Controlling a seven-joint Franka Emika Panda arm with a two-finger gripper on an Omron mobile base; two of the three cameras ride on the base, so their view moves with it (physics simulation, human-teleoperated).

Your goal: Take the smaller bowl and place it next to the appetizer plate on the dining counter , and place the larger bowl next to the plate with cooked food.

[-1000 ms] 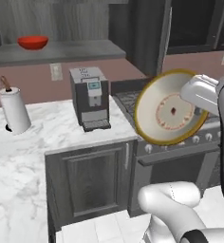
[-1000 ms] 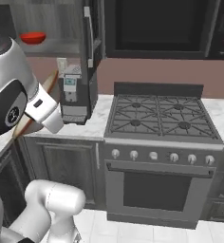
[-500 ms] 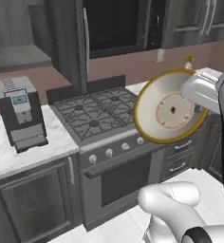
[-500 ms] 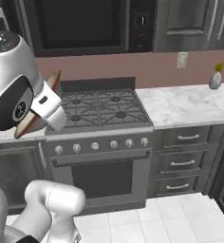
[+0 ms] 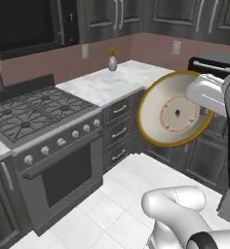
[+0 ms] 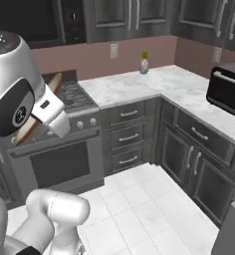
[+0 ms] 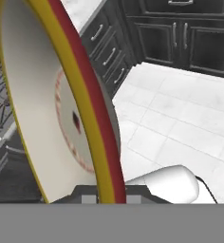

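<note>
The larger bowl (image 5: 173, 112), cream with a golden rim and a reddish ring on its base, hangs tilted on edge in the air at the right of the left base view. My gripper (image 5: 201, 97) is shut on its right rim. In the hand view the larger bowl (image 7: 42, 104) stands close up on the left, and its yellow and red rim runs down to my gripper (image 7: 109, 195) at the bottom. From the right base view just a brown sliver of the larger bowl (image 6: 27, 132) peeks out behind my arm.
A gas stove (image 5: 34, 116) stands at the left. A marble corner counter (image 5: 107, 85) beside it carries a small vase (image 5: 112, 62). Dark drawers (image 6: 127, 134) and a black appliance (image 6: 229, 89) lie to the right. White floor tiles (image 6: 139, 199) spread below.
The whole view has swung: the coffee machine and the shelf with a red bowl left the frame, the stove slid left, a corner counter came in. The bowl stays in my gripper.
</note>
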